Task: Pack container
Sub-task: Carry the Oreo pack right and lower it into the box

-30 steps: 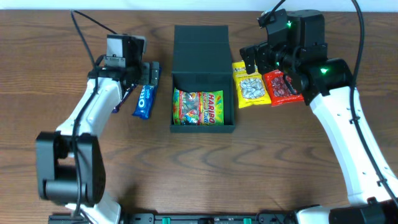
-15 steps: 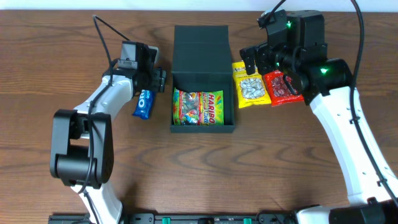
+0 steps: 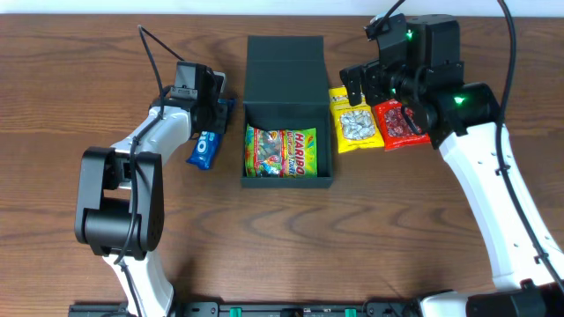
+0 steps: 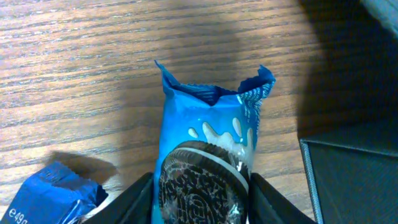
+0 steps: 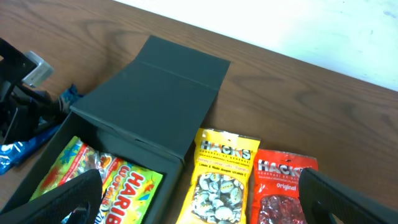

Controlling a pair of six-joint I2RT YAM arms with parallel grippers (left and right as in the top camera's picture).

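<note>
L gripper (image 4: 200,194) clamps an Oreo pkt (image 4: 205,143) just left of the container (image 3: 288,182), ctr frame, lid open toward top, Haribo bag (image 3: 280,151) inside. R gripper (image 5: 214,199) spread wide, empty, above yellow Hacks pkt (image 3: 355,125), upper right.

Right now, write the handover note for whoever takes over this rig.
Left end effector: shut on an Oreo pack, just left of the container.
Right end effector: open, empty, over the yellow Hacks and red Hacks, right of the container.
Done: Haribo bag inside, lid open.
Left: held Oreo, second Oreo pack on the table, both Hacks.
</note>
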